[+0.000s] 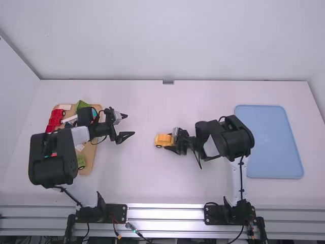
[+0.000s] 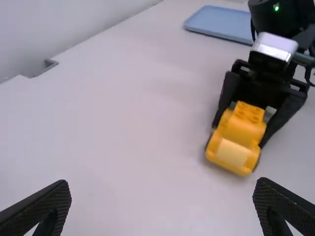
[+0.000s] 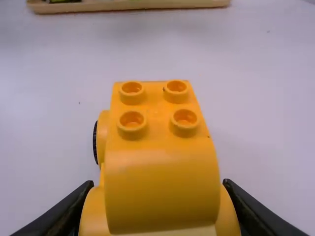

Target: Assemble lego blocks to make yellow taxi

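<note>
Near the middle of the table, my right gripper (image 1: pixel 177 141) holds the yellow taxi (image 1: pixel 163 140). In the right wrist view my right gripper (image 3: pixel 160 191) has its fingers on both sides of the yellow taxi (image 3: pixel 157 162), whose roof carries several studs; one dark wheel shows. The left wrist view shows the yellow taxi (image 2: pixel 236 140) between the right gripper's fingers. My left gripper (image 1: pixel 131 127) is open above the table, left of the taxi and apart from it; in its own view my left gripper (image 2: pixel 162 196) has nothing between its fingers.
A wooden tray (image 1: pixel 89 161) with red, green and other blocks lies at the left, partly under the left arm. A blue tray (image 1: pixel 274 145) lies at the right, beyond the right arm.
</note>
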